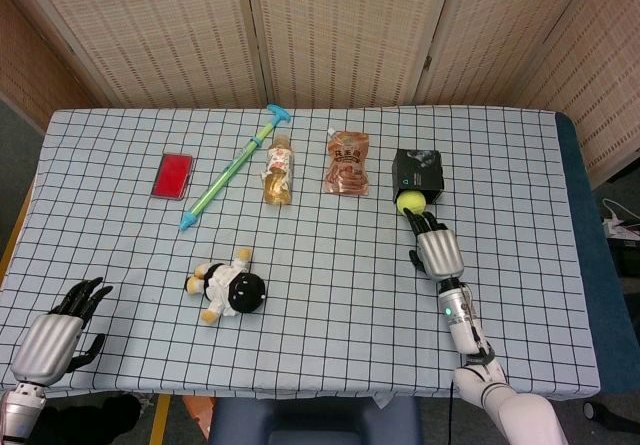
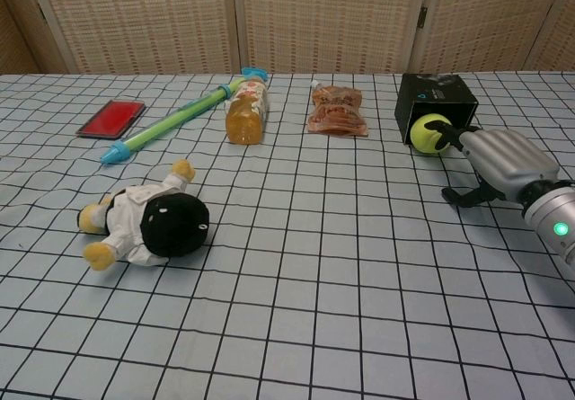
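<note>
We spread our right hand, grasping nothing, fingertips touching the tennis ball, apparently pushing it into the open black box just beyond.

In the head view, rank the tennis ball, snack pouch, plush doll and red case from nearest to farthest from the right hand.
1. tennis ball, at the right hand fingertips
2. snack pouch, up-left
3. plush doll, left, mid-table
4. red case, far left

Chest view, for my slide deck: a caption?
Right hand fingers touch a tennis ball partly inside an open black box.
</note>
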`<state>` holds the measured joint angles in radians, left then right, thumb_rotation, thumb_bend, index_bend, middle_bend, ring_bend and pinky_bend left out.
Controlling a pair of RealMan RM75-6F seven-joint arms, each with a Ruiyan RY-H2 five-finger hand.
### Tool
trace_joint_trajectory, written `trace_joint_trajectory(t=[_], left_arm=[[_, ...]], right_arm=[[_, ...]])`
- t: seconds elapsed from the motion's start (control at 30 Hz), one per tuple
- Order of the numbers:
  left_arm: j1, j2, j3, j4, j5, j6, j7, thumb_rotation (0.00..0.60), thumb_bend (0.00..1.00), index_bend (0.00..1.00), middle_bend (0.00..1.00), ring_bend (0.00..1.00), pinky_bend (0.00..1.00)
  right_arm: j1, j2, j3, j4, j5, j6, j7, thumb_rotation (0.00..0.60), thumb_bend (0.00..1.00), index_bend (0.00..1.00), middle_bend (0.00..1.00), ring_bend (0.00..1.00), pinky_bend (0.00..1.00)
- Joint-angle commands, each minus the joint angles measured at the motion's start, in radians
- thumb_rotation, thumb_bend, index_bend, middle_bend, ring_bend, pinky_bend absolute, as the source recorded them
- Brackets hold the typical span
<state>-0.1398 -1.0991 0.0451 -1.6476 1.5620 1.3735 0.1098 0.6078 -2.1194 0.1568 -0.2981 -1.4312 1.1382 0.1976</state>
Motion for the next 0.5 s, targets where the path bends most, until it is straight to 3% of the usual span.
trace_joint_trajectory(t=[0.03,0.5], left_arm=[[0.000,0.000,0.000,0.000,0.000,0.000,-0.001,0.600,0.42,0.13,0.03,0.05,0.44],[0.001,0.000,-0.002,0.004,-0.007,-0.001,-0.007,0.600,0.42,0.13,0.03,0.05,0.44]], right_arm=[[0.004,0.002,0.003,-0.003,0.003,-0.006,0.010,0.600,0.20,0.01,0.10,0.09,0.36],[0.039,0.012,0.018,-0.010,0.020,-0.066,0.040,0.600,0.15,0.00,0.09,0.05,0.30]])
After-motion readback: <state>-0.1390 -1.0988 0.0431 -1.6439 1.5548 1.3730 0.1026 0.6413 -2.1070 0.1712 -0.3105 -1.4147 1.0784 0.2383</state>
